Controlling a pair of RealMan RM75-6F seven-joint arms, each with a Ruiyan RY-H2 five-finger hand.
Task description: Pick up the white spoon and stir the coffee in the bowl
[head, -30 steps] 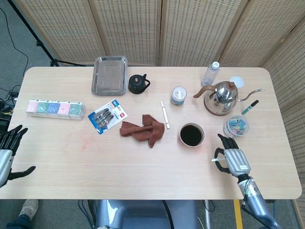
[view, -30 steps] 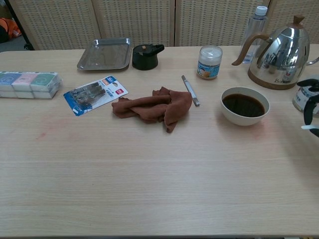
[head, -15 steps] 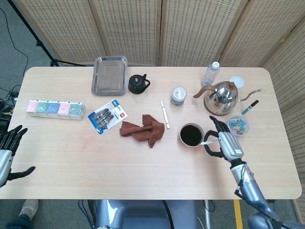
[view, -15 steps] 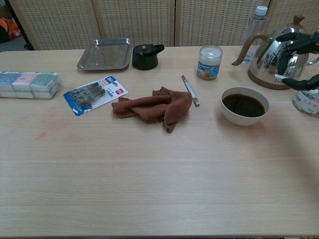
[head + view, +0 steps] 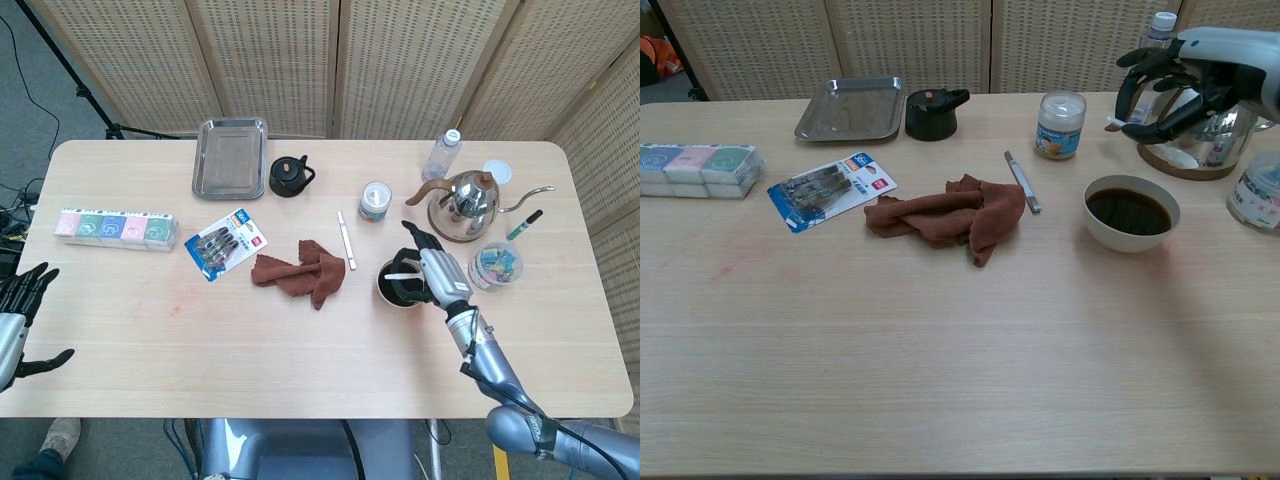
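Right hand (image 5: pixel 432 273) raised above bowl of coffee (image 5: pixel 402 284), fingers pinching white spoon (image 5: pixel 399 275), kettle (image 5: pixel 465 203) just behind hand, left hand (image 5: pixel 18 318) empty, fingers spread, off worktop (image 5: pixel 300 340) edge.

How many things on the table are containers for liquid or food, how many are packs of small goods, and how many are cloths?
Containers: 6: bowl, kettle, bottle, black teapot, small jar, clear tub
Packs: 2: blue clip card, pastel box row
Cloths: 1: brown cloth
Total: 9
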